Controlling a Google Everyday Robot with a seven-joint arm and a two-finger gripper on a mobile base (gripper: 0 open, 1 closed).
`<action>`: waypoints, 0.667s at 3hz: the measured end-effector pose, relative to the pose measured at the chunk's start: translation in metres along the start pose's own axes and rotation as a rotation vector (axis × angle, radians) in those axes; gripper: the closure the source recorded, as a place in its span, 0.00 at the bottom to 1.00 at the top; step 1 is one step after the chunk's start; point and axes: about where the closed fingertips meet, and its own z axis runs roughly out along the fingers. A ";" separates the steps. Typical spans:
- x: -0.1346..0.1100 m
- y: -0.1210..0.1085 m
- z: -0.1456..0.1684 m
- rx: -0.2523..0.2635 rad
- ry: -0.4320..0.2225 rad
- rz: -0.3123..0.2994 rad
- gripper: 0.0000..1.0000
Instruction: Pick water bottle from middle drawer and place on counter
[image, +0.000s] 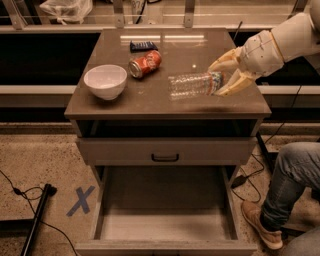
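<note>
My gripper (227, 75) reaches in from the right over the right part of the counter (200, 50). It is shut on the neck end of the water bottle (192, 85), a clear ribbed bottle with a reddish label band. The bottle lies on its side, pointing left, low over or on the counter top; I cannot tell whether it touches. The middle drawer (165, 222) stands pulled out at the bottom of the view, with its pale floor bare.
A white bowl (105, 81), an orange soda can (145, 64) on its side and a dark blue packet (143, 46) are on the counter's left and back. A closed drawer front (165, 150) with a black handle is below. A person's leg and shoe (280, 195) are at the right.
</note>
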 end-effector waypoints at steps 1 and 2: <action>0.015 -0.021 0.008 0.031 -0.034 0.047 1.00; 0.035 -0.030 0.024 0.034 -0.025 0.110 1.00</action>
